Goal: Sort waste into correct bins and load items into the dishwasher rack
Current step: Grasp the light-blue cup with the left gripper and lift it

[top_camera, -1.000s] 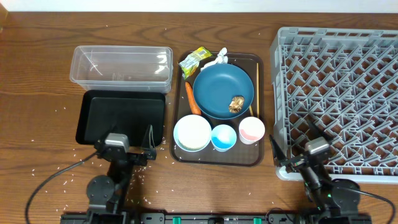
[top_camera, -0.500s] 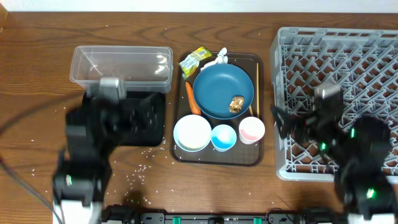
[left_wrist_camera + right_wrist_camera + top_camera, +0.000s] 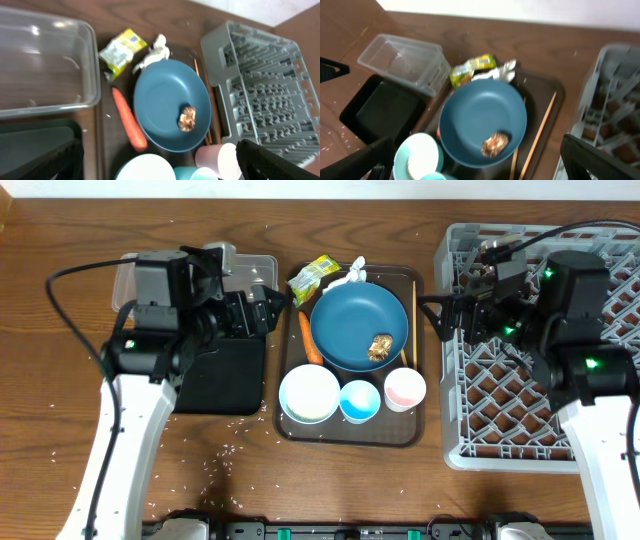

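dark-blue dish (image 3: 358, 328) carrying a brown food lump (image 3: 379, 347)
my left claw (image 3: 264, 308) and right claw (image 3: 440, 316) both gape, empty.

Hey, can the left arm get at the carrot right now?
Probably yes. The carrot lies uncovered along the brown tray's left side, beside the blue dish, and the open left gripper hangs just to its left with nothing between.

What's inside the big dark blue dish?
Only a brown food lump sits in the dark blue dish, off-centre near the rim. The dish covers the tray beneath, so nothing under it shows.
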